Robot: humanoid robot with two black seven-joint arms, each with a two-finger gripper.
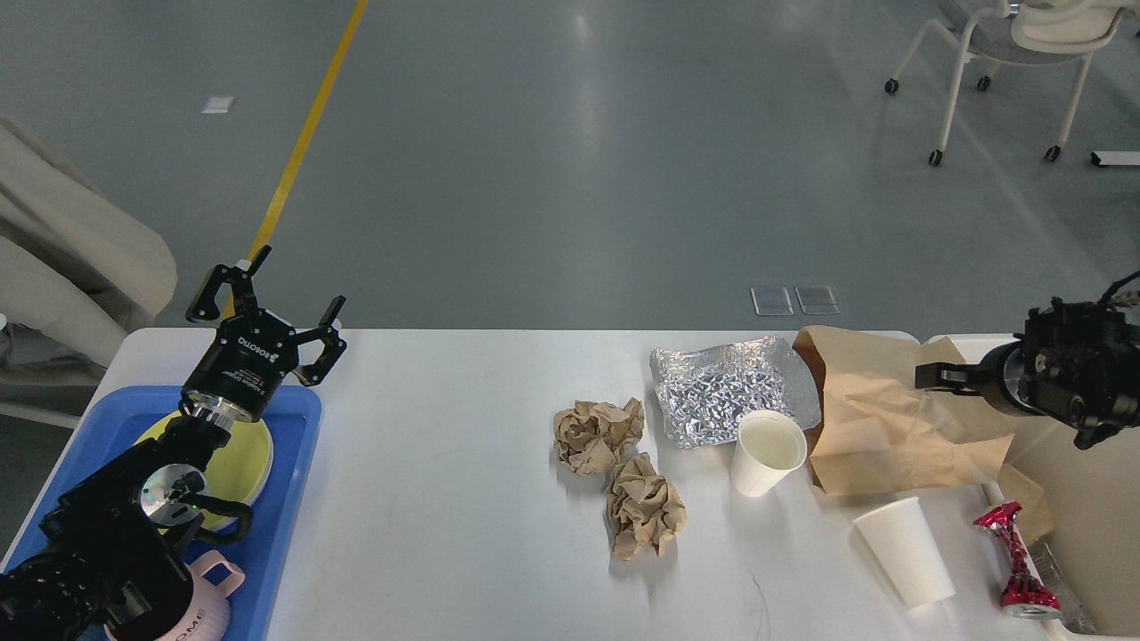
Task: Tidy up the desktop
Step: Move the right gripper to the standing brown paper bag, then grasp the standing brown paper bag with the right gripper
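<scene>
Head view: desktop (463, 499) across the whole lower frame, white, littered on its right half.
Left gripper (267, 307): fingers spread apart, empty, raised over the far edge of the blue tray (289, 499) at the desktop's left end.
Right gripper (935, 376): entering from the right above the brown paper bag (891, 418); seen end-on and dark, finger state cannot be told.
Litter: two crumpled paper balls (614, 472) touching each other near mid-table; foil sheet (726, 392) partly under the bag's edge; upright paper cup (768, 452) just beside both; tipped paper cup (901, 550) near the front edge.
Bin (1069, 427): cream-white, at the right end, crushed red can (1020, 561) at its near wall.
Likely step: right arm reaching for the bag or a cup.
Advice: open wide before descending; pinch the bag at a raised fold, not flat on the table; lift clear of the upright cup to avoid knocking it over; release well inside the bin.
</scene>
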